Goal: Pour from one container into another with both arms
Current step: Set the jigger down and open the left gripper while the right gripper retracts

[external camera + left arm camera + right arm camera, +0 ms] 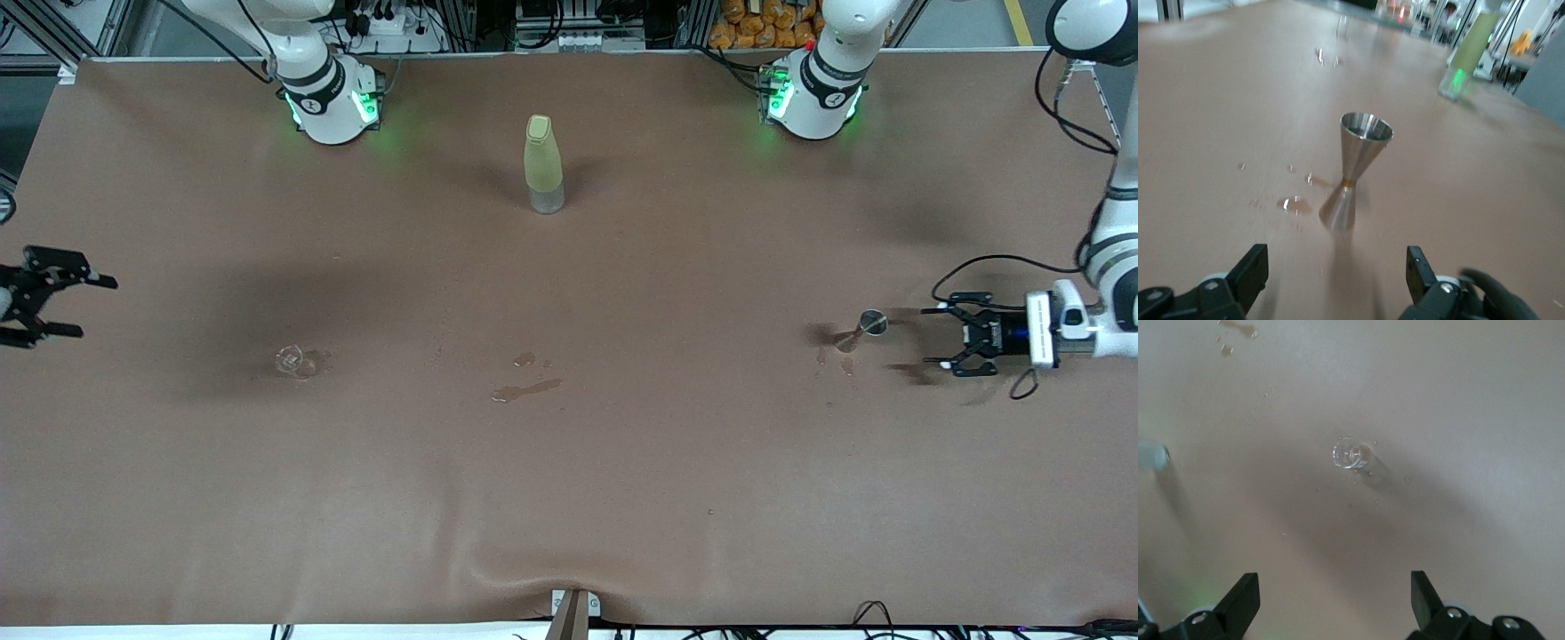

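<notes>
Spilled liquid (pixel 524 389) marks the middle of your brown tabletop (pixel 569 516), nearest the front camera. Your small clear glass (pixel 290 360) stands toward the right arm's end, your steel jigger (pixel 861 330) upright toward the left arm's end. A yellow-green bottle (pixel 543 164) stands between the bases. Your left gripper (pixel 944 338) sits just beside the jigger, jaws spread; your right gripper (pixel 93 307) hangs over that end's edge, jaws spread too.

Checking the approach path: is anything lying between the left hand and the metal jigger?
Only bare brown table cover: in the left wrist view the open left hand faces the upright jigger; small puddles lie beside its base.
</notes>
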